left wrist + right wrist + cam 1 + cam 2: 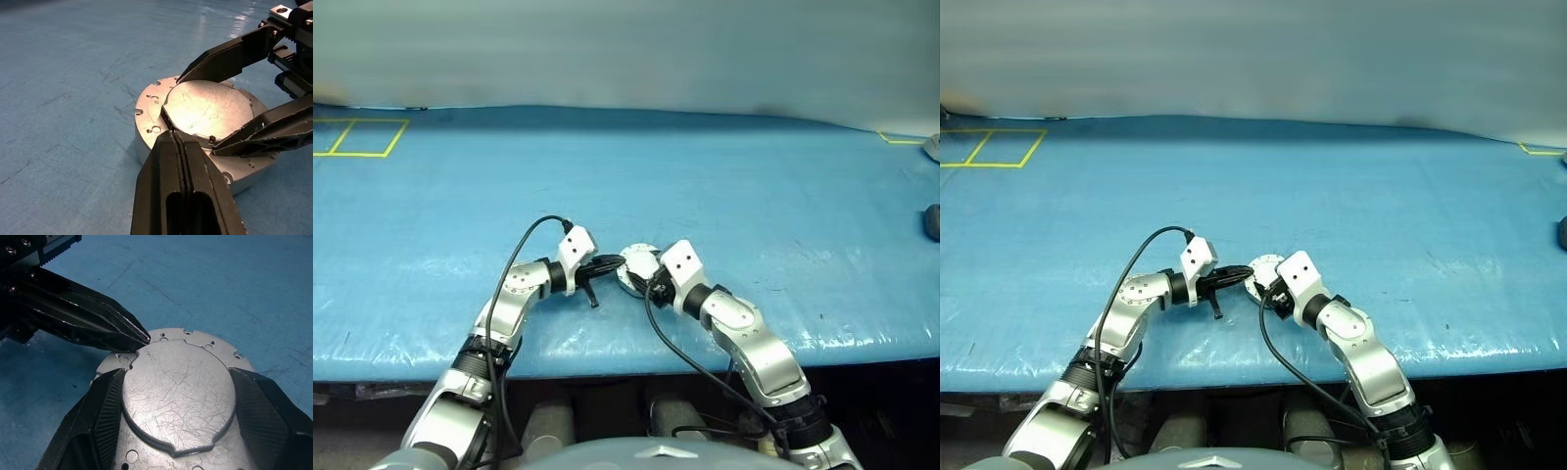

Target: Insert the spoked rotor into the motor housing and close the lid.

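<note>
The motor housing (143,147) sits on the blue table near its front edge, between my two grippers. The lid (176,391) lies flat over it, its plain grey scratched outer face with the raised circle turned up. The spoked rotor is hidden. My right gripper (176,372) has one finger (100,416) on each side of the raised circle, both pressed against its rim. My left gripper (172,133) is shut, and its joined tips touch the edge of the lid's raised circle from the opposite side. In the head views both grippers meet at the housing (636,266).
The blue table cover (724,186) stretches wide behind and to both sides. Yellow tape squares (357,137) mark the far left corner. A dark object (932,221) and a grey one (932,147) lie at the right edge. The table's front edge (626,360) runs just below the grippers.
</note>
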### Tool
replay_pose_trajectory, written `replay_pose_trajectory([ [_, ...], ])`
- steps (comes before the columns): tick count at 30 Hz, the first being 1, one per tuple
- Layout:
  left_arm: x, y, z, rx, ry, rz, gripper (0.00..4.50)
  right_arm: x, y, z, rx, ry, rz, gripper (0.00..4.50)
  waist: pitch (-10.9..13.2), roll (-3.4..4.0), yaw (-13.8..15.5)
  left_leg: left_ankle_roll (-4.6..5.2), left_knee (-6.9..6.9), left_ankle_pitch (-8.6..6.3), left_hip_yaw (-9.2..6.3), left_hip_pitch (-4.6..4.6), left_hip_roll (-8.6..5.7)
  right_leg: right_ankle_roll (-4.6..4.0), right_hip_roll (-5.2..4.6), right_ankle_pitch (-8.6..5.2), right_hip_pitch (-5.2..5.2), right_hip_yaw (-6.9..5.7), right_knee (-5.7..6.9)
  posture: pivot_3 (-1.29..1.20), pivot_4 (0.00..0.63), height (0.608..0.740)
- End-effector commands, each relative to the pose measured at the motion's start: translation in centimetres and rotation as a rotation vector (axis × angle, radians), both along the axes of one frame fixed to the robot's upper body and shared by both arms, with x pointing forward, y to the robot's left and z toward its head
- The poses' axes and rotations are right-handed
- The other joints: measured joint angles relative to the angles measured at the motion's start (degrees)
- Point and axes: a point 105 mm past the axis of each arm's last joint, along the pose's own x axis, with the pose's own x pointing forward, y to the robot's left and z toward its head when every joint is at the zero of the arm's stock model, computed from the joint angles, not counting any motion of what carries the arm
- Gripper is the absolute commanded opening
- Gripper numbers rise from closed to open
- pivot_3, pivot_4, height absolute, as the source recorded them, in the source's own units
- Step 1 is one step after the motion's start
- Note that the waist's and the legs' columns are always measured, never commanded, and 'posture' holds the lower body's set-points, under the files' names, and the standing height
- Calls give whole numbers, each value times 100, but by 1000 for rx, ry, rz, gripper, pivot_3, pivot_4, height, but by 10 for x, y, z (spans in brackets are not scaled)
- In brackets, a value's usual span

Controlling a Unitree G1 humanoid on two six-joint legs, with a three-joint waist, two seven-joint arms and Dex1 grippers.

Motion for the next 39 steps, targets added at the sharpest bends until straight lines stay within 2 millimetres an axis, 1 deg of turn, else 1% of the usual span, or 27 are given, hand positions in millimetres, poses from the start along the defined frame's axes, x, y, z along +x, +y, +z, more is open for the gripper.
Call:
replay_pose_trajectory([
  [1,-1,-10,-6,67,-27,-27,0,-12,-13,-40,-73,165,-39,3037,0,0,13,0,1,0,0,0,0,0,0,0,1,0,0,0,150,740],
  [4,1,-8,-13,124,-45,-25,0,-12,-12,-38,-62,166,-39,3037,-2,-2,44,0,4,0,-3,2,-4,0,-2,0,6,0,0,0,150,740],
  [7,2,-9,-14,98,-21,-16,0,-12,-10,-33,-65,121,-15,3037,-3,-2,56,0,5,0,-2,6,-6,1,-4,0,9,3,-1,0,150,740],
  [9,2,-10,-15,97,-21,-16,0,-12,-7,-26,-24,100,-4,3769,-3,-2,74,0,4,0,-2,5,-6,1,-4,0,9,2,-3,0,150,740],
  [11,2,-10,-15,100,-23,-17,0,-14,-2,-15,65,93,9,4354,-3,-1,84,0,2,0,-3,5,-6,1,-4,0,8,2,-4,0,150,740],
  [12,2,-10,-15,101,-23,-17,0,-16,2,-10,115,99,30,4465,-3,-1,87,0,1,0,-4,3,-6,1,-4,0,7,1,-4,0,150,740],
  [15,2,-10,-16,105,-24,-16,0,-14,2,5,130,23,24,4465,-1,0,86,0,0,-1,-6,-4,-6,2,-3,-1,2,0,-4,0,150,740],
  [21,3,-9,-17,108,-23,-12,0,2,-11,35,139,-178,-83,4465,10,13,90,-2,-2,-3,-6,-17,-6,4,-2,-3,-14,0,-3,0,150,740],
  [23,1,-10,-18,110,-18,-16,0,1,-12,41,167,-201,-95,4465,11,14,94,-2,-1,-3,-5,-25,-9,8,-5,-2,-19,1,-5,0,150,740],
  [26,-2,-10,-20,116,-15,-28,0,0,-14,42,177,-214,-119,4465,11,14,97,0,-1,-5,-7,-30,-10,15,-6,-1,-21,0,-8,0,150,740],
  [29,-2,-10,-20,118,-15,-29,0,0,-21,39,201,-191,-162,4465,12,16,97,-1,-3,-8,-10,-31,-10,16,-6,0,-21,-3,-7,0,150,740],
  [30,-2,-10,-20,119,-17,-28,0,-2,-23,36,235,-147,-175,4465,13,17,97,-1,-3,-8,-10,-31,-10,16,-6,-1,-21,-3,-7,0,150,740],
  [32,-1,-10,-19,120,-19,-28,0,-6,-33,28,364,-10,-219,4465,13,17,103,0,-2,-8,-11,-32,-10,13,-7,-3,-22,-3,-7,0,150,740],
  [34,-2,-10,-19,121,-18,-30,0,-18,-38,24,503,132,-184,4465,14,19,102,0,-2,-9,-16,-35,-9,11,-6,-4,-21,-7,-8,0,150,740],
  [37,-1,-8,-21,133,-19,-27,0,-24,-56,29,715,228,-211,4465,17,24,97,2,0,-10,-20,-40,-10,11,-8,-4,-22,-10,-8,0,150,740],
  [39,-2,-8,-21,136,-19,-29,0,-27,-65,26,824,296,-238,4465,23,35,93,2,1,-10,-20,-41,-10,10,-8,-4,-22,-10,-7,0,150,740],
])
